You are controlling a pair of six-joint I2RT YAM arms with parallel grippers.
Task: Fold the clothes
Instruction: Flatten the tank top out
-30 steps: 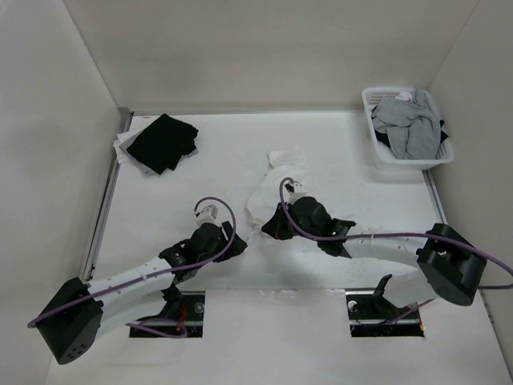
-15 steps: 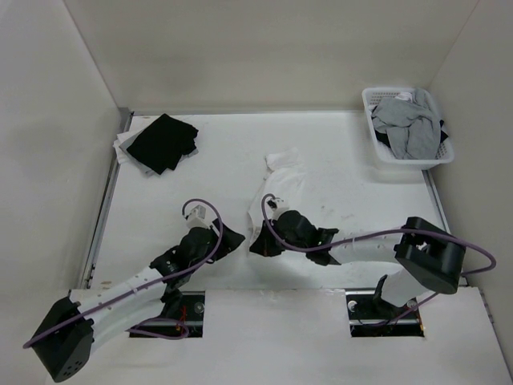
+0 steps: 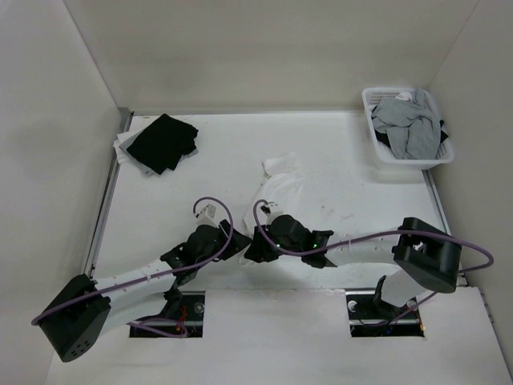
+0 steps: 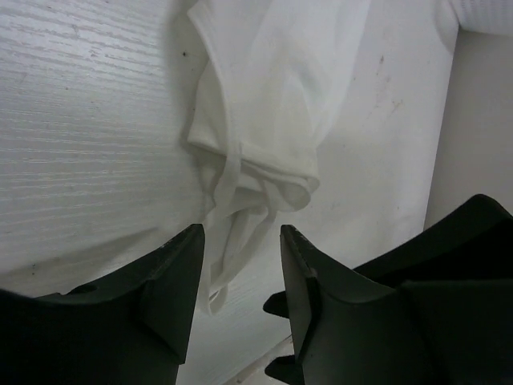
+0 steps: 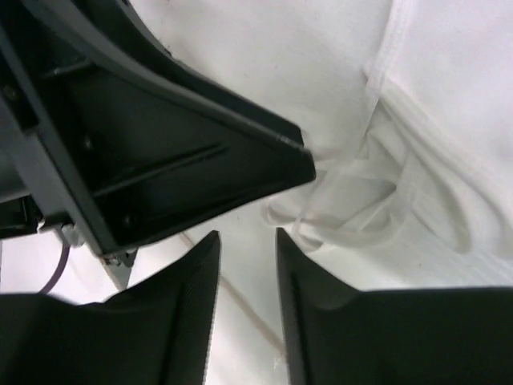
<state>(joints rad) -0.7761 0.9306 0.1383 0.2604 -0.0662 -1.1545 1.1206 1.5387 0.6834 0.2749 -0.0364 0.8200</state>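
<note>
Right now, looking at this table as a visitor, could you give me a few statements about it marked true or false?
1. The black cloth garment lies near the table's far left corner. True.
2. The white plastic basket is empty. False: grey garments fill it.
3. The long white thin-cloth garment hangs in the air. False: it lies on the table.
4. The left claw and right claw both sit at the white garment's near end. True.

No legible text — no labels, numbers
</note>
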